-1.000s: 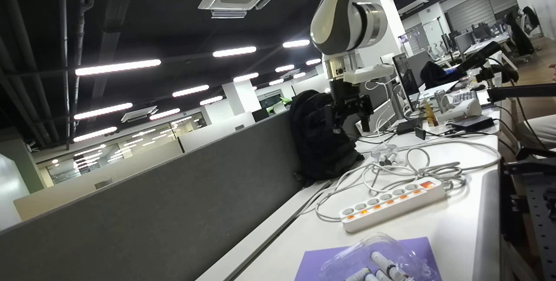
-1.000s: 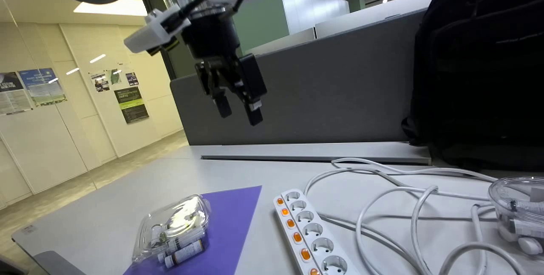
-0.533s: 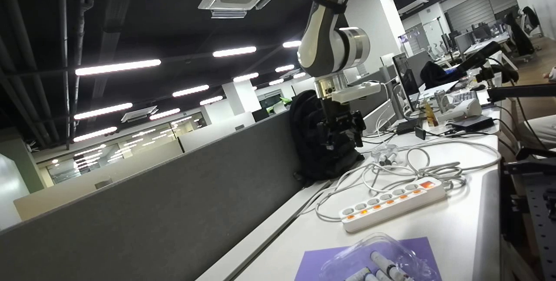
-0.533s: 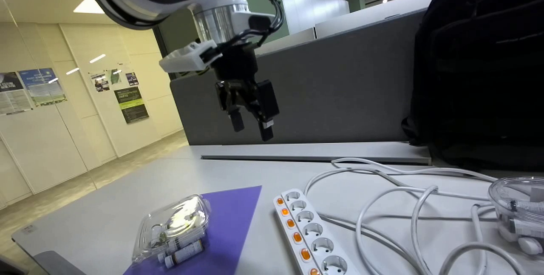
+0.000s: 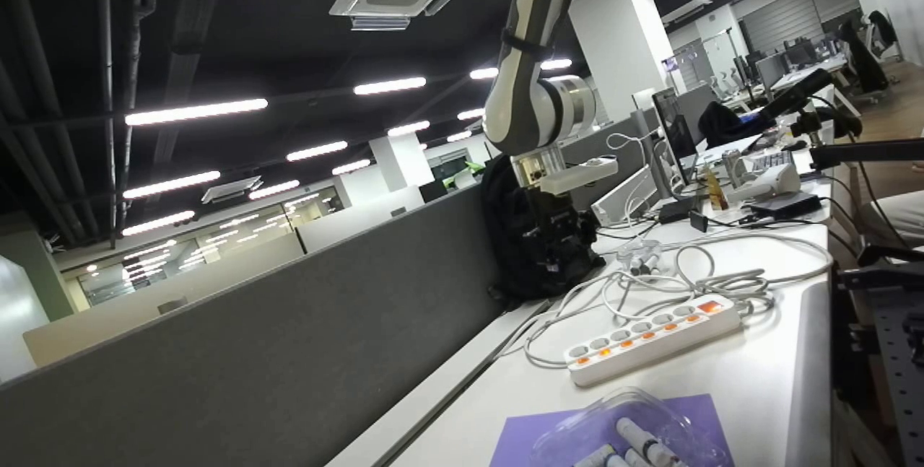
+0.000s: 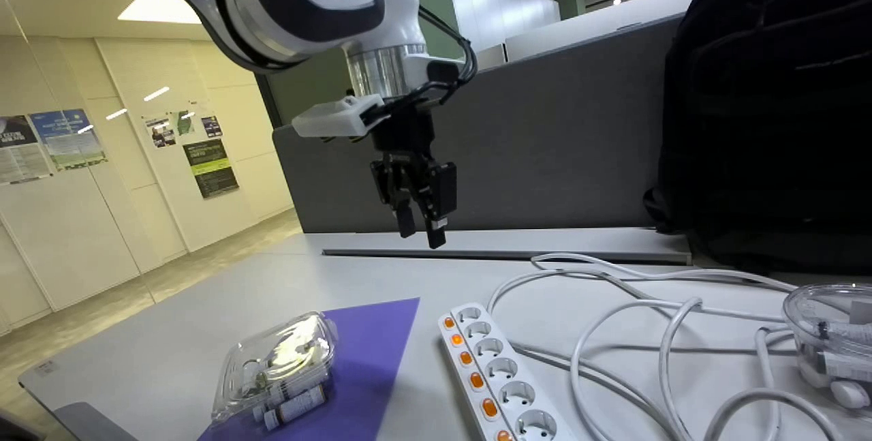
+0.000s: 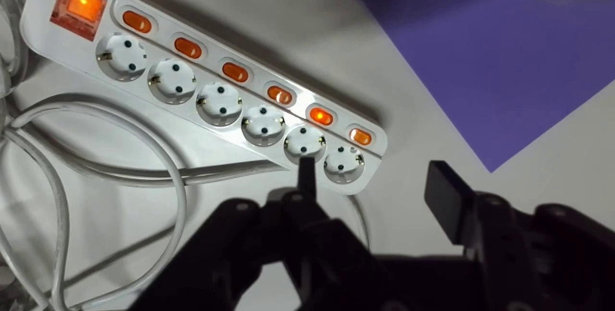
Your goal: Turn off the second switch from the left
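A white power strip (image 5: 653, 353) lies on the table in both exterior views (image 6: 503, 369) and in the wrist view (image 7: 206, 74). It has a row of orange switches beside its sockets and a larger lit red-orange main switch (image 7: 84, 6) at one end. The second switch from the end away from the main switch (image 7: 321, 116) glows bright; it also shows in both exterior views (image 5: 605, 352) (image 6: 457, 339). My gripper (image 6: 421, 233) is open and empty, pointing down above the table, apart from the strip. In the wrist view its fingers (image 7: 375, 188) stand apart; one overlaps a socket in the picture.
A purple sheet (image 6: 381, 345) bears a clear plastic box (image 6: 276, 366) with tubes. Grey-white cables (image 6: 671, 332) loop beside the strip. Another clear container (image 6: 828, 332), a black backpack (image 6: 770, 120) and a grey partition (image 6: 545, 155) stand around.
My gripper has moved down towards the table, and to the right in one of the views, nearer the strip. Its fingers look closer together than before. The strip has not moved.
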`<action>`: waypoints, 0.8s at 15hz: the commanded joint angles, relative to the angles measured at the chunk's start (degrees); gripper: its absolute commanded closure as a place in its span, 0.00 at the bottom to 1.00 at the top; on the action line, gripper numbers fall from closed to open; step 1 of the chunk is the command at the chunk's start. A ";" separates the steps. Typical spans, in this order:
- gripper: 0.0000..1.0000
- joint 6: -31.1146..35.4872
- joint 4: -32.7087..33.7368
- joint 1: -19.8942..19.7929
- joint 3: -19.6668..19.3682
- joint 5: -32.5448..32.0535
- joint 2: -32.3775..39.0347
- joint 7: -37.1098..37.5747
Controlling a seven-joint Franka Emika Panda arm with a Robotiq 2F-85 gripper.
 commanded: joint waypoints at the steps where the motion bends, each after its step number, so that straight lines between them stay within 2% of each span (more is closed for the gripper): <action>1: 0.67 -0.95 3.89 0.11 -0.15 -1.32 3.80 2.66; 4: 0.89 0.85 4.82 0.39 -0.46 -2.97 6.31 3.82; 6: 0.99 2.70 4.70 0.85 -0.79 -5.45 7.73 5.05; 12: 1.00 9.55 2.73 2.72 -3.21 -15.07 11.02 8.97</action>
